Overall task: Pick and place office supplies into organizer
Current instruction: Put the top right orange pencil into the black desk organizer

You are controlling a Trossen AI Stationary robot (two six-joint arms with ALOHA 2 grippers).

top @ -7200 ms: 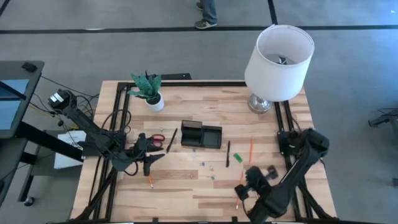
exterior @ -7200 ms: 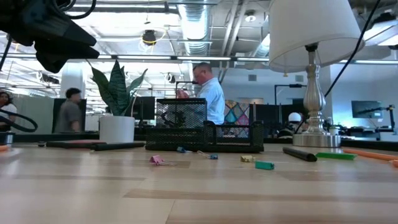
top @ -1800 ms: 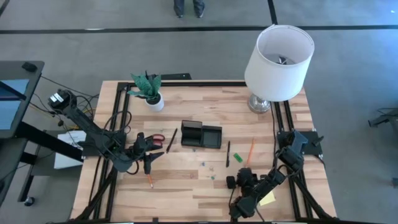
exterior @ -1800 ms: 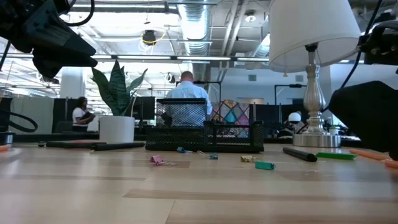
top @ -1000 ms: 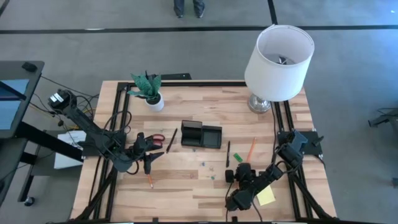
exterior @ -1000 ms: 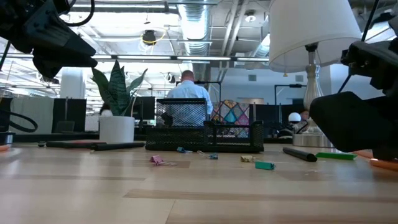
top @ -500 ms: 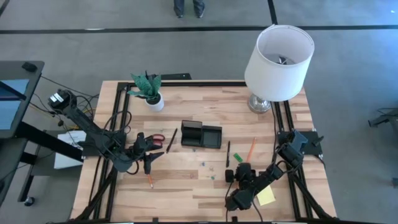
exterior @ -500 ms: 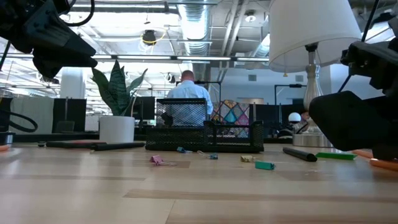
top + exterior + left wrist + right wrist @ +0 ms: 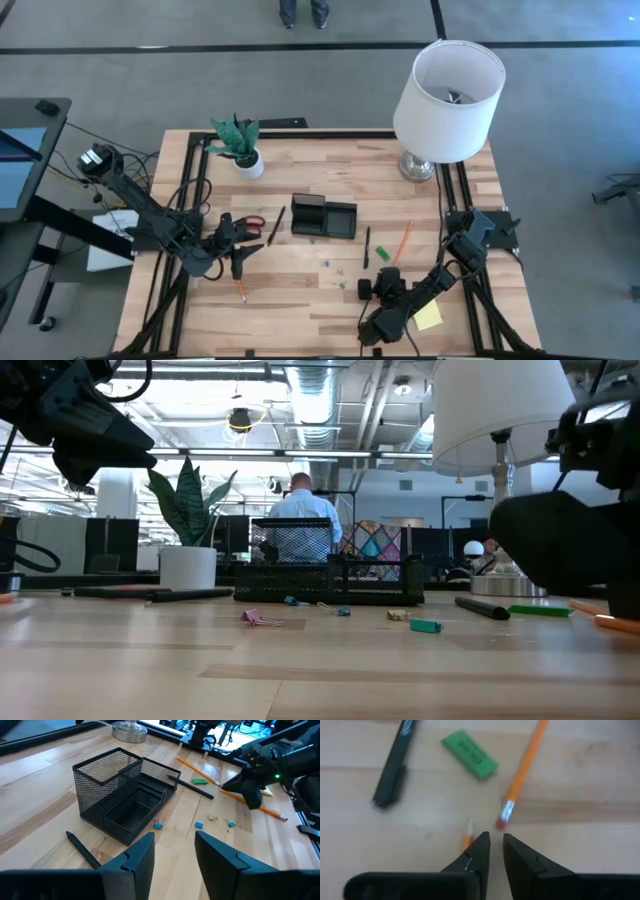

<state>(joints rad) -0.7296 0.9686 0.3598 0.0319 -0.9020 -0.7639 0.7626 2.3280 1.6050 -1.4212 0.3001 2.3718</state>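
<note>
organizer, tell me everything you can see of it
The organizer is a black wire-mesh desk tray standing upright near the middle of the wooden table. It has a taller box section at one end and lower, shallow compartments beside it. The compartments that show look empty. A black pen lies just beside it, and small clips lie scattered near its base. Neither claw touches it.

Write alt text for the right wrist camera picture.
The right gripper, fingers nearly together, hovers over a wooden table near the eraser end of an orange pencil. Beyond lie a green rectangular eraser and a black pen.
</note>
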